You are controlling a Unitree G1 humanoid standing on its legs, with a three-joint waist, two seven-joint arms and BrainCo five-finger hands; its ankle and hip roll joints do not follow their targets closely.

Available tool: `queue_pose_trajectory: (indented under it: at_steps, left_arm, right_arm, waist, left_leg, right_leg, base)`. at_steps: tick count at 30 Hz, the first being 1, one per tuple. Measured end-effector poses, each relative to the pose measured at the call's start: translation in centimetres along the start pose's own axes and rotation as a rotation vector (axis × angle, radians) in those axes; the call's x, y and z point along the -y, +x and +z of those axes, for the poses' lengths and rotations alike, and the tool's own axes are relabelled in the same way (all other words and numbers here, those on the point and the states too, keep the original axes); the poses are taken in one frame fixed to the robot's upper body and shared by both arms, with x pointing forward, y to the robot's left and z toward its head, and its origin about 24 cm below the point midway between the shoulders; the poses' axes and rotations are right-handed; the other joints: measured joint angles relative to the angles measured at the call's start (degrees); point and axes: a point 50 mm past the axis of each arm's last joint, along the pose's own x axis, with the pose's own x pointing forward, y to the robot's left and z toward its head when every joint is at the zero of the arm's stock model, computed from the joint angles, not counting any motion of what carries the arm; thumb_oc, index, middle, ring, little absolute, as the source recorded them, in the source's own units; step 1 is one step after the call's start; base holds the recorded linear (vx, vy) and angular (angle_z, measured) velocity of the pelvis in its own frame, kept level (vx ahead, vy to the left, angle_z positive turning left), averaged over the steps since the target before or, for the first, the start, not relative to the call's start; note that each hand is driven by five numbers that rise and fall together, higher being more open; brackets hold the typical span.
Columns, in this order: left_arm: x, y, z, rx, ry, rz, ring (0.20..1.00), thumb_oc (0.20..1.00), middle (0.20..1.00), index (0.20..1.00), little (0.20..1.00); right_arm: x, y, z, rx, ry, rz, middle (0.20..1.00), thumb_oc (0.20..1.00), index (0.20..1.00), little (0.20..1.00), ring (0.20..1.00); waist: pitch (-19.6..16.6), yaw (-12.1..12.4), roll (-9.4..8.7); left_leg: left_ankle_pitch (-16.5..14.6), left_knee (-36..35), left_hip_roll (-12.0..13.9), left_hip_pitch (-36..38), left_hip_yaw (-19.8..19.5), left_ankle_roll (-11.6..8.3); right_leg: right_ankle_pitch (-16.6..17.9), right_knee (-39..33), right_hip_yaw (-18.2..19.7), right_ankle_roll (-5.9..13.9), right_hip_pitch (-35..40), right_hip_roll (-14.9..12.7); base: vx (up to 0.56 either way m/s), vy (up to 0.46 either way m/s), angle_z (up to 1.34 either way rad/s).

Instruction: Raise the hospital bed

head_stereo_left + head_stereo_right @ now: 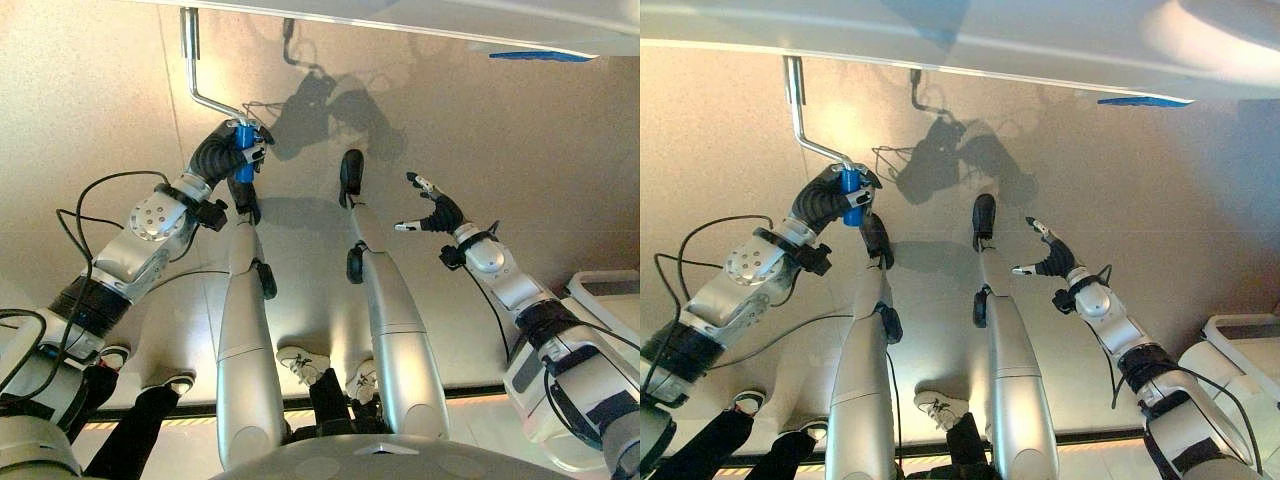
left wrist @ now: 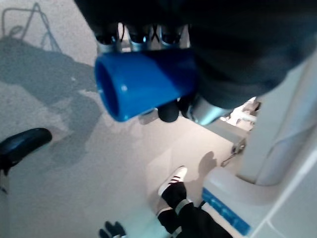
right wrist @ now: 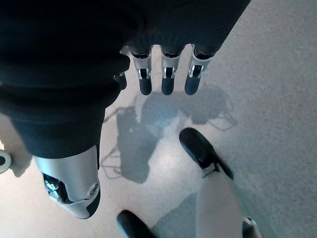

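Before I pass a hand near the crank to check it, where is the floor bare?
Bare floor lies between the blue crank handle in the left hand and the open right hand, below the bed edge. It is crowded by the crank rod and my own feet.

Blue grip on a silver crank, white bed frame, beige speckled floor.

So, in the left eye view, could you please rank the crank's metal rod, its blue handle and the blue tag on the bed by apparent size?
1. Metal crank rod, clearly the largest.
2. Blue tag on the bed edge.
3. Blue handle, though the left hand curled round it hides part, so these two are unsure.
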Motion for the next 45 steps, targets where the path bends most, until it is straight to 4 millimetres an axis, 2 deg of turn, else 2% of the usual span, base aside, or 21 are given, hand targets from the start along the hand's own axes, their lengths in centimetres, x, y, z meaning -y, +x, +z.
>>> queue_pose_trajectory:
  at_steps: [10, 13, 21, 31, 37, 42, 45]
  left_arm:
    - [-1.2, -2.1, 0.7, 0.029, 0.007, 0.026, 0.2, 0.2, 0.2, 0.2, 0.2]
    - [-1.7, -2.4, 0.9, 0.039, 0.011, 0.042, 0.2, 0.2, 0.2, 0.2, 0.2]
    - [-5.7, -5.0, 0.7, -0.003, 0.041, 0.24, 0.2, 0.2, 0.2, 0.2, 0.2]
    - [-6.1, -5.2, 0.0, -0.026, 0.037, 0.282, 0.2, 0.2, 0.2, 0.2, 0.2]
    - [-5.6, -5.2, -0.9, -0.036, 0.008, 0.315, 0.2, 0.2, 0.2, 0.2, 0.2]
    - [-5.6, -4.7, -1.8, -0.045, -0.021, 0.351, 0.2, 0.2, 0.2, 0.2, 0.2]
    - [-5.8, -3.7, -2.8, -0.067, -0.03, 0.404, 0.2, 0.2, 0.2, 0.2, 0.2]
  right_arm:
    - [0.9, -0.4, 0.1, 0.013, -0.007, -0.015, 1.0, 1.0, 1.0, 1.0, 1.0]
    - [1.3, -0.7, -0.2, 0.002, -0.013, -0.025, 1.0, 1.0, 1.0, 1.0, 1.0]
    - [0.8, -1.4, -0.8, -0.016, -0.005, -0.006, 1.0, 1.0, 1.0, 1.0, 1.0]
    - [1.0, -1.4, -0.3, 0.012, -0.014, -0.006, 1.0, 1.0, 1.0, 1.0, 1.0]
    - [1.8, -1.4, -0.3, 0.011, -0.012, -0.037, 1.0, 1.0, 1.0, 1.0, 1.0]
    - [2.0, -1.4, -0.4, 0.008, -0.024, -0.042, 1.0, 1.0, 1.0, 1.0, 1.0]
    - [2.2, -1.3, -0.2, 0.013, -0.028, -0.05, 1.0, 1.0, 1.0, 1.0, 1.0]
  waist:
    - [0.2, 0.7, 0.3]
    - [0.2, 1.7, 0.38]
    - [0.2, 2.2, 0.44]
    - [0.3, 2.2, 0.49]
    - [0.3, 2.8, 0.51]
    - [0.3, 3.3, 0.51]
    - [0.3, 3.2, 0.51]
  left_leg:
    - [0.2, 0.0, 0.0, 0.2, -0.2, -0.12]
    - [0.2, 0.0, 0.0, 0.4, -0.3, -0.15]
    - [0.3, -0.1, -0.2, 0.5, -0.5, -0.11]
    - [0.3, -0.2, -0.3, 0.5, -0.6, -0.03]
    - [0.3, -0.2, -0.4, 0.4, -0.6, -0.02]
    - [0.3, -0.2, -0.4, 0.2, -0.7, -0.01]
    - [0.4, -0.2, -0.5, -0.5, -0.7, 0.08]
  right_leg:
    - [-0.2, 0.7, -0.1, -0.32, 0.0, 0.0]
    - [-0.3, 1.0, -0.1, -0.39, 0.0, 0.0]
    - [-0.6, 1.3, -0.3, -0.28, 0.1, -0.3]
    - [-0.7, 1.4, -0.4, -0.22, 0.1, -0.5]
    - [-0.7, 1.4, -0.4, -0.22, 0.1, -0.5]
    - [-0.7, 1.2, -0.5, -0.21, 0.0, -0.6]
    - [-0.7, 1.2, -0.5, -0.19, -0.6, -0.6]
  base:
    - [0.0, 0.0, 0.0]
    - [0.0, 0.0, 0.0]
    - [0.0, 0.0, 0.0]
    - [0.0, 0.003, 0.0]
    - [0.0, 0.005, 0.0]
    - [0.0, 0.007, 0.01]
    - [0.0, 0.012, 0.02]
